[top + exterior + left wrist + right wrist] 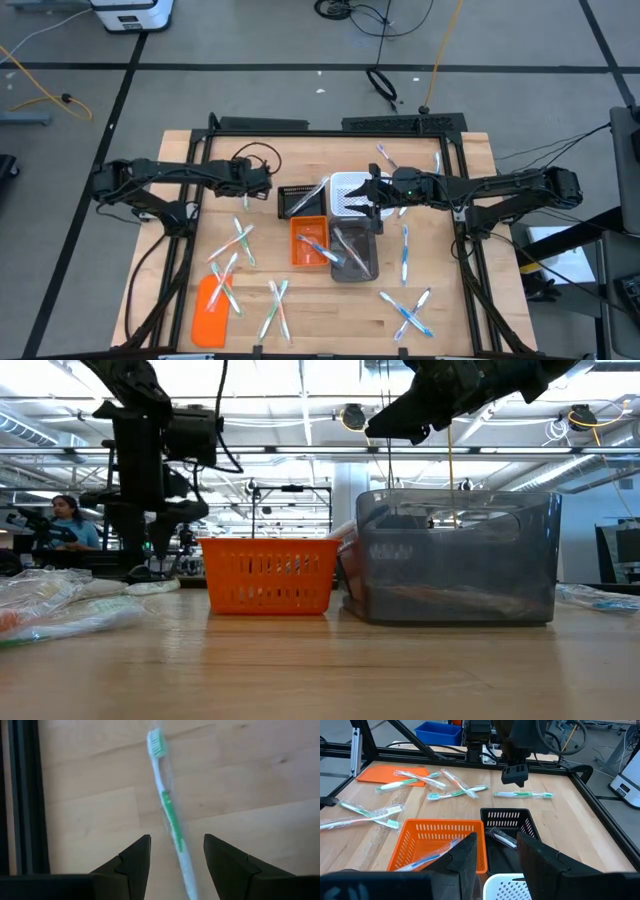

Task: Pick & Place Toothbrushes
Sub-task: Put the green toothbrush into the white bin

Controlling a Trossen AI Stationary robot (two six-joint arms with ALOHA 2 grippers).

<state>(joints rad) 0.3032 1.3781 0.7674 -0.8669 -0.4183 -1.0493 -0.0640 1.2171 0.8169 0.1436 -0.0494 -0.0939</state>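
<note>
My left gripper [177,854] is open and hovers over a green-and-white wrapped toothbrush [170,815] that lies flat on the wooden table; its fingers stand on either side of the handle, above it. The right wrist view shows this gripper [515,774] clear above that toothbrush [522,795]. My right gripper [495,860] is open and empty above the white bin [348,190]. More toothbrushes lie in the orange bin [310,240], the black bin and the grey bin [355,258].
Loose wrapped toothbrushes lie on the table at the near left [235,250], near middle [275,305], near right [410,312], right [405,250] and far right [385,155]. A flat orange lid [208,312] lies at the near left corner. A black frame rail [22,795] runs beside the left gripper.
</note>
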